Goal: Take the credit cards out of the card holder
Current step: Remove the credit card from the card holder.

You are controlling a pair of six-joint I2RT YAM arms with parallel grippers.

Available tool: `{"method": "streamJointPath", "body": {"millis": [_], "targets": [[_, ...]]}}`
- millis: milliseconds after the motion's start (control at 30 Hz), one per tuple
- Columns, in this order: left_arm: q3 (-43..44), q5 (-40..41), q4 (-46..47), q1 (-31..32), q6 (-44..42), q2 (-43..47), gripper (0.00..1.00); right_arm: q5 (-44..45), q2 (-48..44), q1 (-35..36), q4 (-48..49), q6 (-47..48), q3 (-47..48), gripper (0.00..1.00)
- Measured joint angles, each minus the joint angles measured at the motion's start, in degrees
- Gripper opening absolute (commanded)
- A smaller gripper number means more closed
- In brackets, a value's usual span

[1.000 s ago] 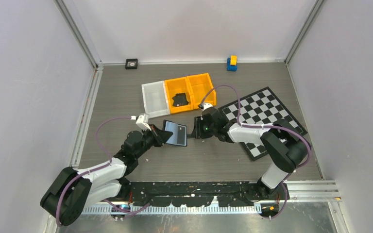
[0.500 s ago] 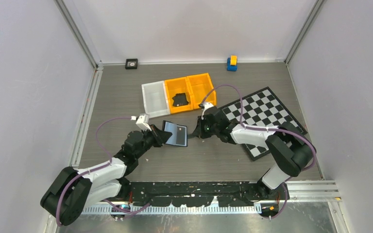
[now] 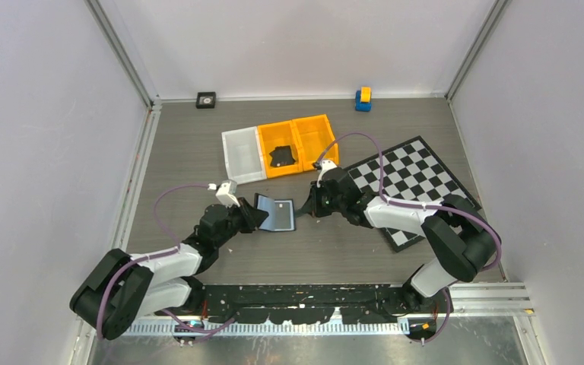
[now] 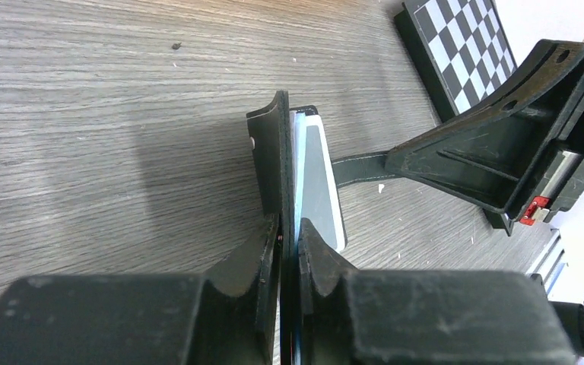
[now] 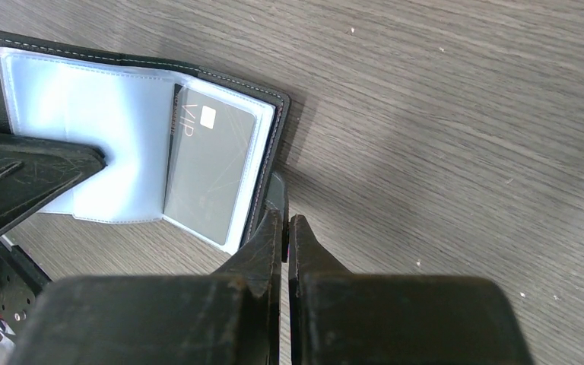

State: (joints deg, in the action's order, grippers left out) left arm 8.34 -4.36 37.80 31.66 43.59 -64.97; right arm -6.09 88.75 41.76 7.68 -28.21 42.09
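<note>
The card holder (image 3: 276, 214) is held open between both grippers, just above the table. In the right wrist view its pale inner panels (image 5: 99, 114) face up. One dark grey credit card (image 5: 209, 171) marked VIP sits in its right pocket. My left gripper (image 3: 254, 217) is shut on the holder's left edge (image 4: 281, 152), and the card (image 4: 321, 179) shows at a slant beside it. My right gripper (image 3: 303, 210) is shut on the holder's strap tab (image 5: 277, 190). No other cards show.
Behind the holder stand a white bin (image 3: 242, 155) and two yellow bins (image 3: 318, 137); a black object (image 3: 282, 157) lies in the middle one. A checkerboard (image 3: 411, 182) lies right. A black square block (image 3: 206, 99) and a blue-yellow toy (image 3: 363, 98) sit at the back wall.
The left gripper has kept its hold, the right one has just closed on the tab, and both have shifted slightly. The holder sits a little lower and nearer, and looks slightly wider from above.
</note>
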Motion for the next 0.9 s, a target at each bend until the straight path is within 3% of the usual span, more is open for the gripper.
{"method": "streamJointPath", "body": {"millis": [33,67,200,233,567,900], "targets": [[0.0,0.0,0.1,0.0,-0.1,-0.2,0.20,0.0,0.0,0.0,0.0,0.0,0.0,0.00],[0.0,0.0,0.1,0.0,-0.2,-0.2,0.30,0.1,0.0,0.0,0.0,-0.1,0.0,0.01],[-0.3,0.5,0.5,0.0,-0.1,0.9,0.87,0.7,0.0,0.0,0.0,-0.3,0.0,0.01],[-0.5,0.9,0.5,0.0,0.0,1.6,0.98,1.0,0.0,0.0,0.0,-0.3,0.0,0.00],[-0.5,5.0,-3.8,0.0,1.4,4.3,1.00,2.2,0.0,0.0,0.8,-0.4,-1.7,0.01],[4.8,3.5,-11.2,0.0,-0.2,1.1,0.89,2.1,0.0,0.0,0.9,-0.4,-1.7,0.00]]}}
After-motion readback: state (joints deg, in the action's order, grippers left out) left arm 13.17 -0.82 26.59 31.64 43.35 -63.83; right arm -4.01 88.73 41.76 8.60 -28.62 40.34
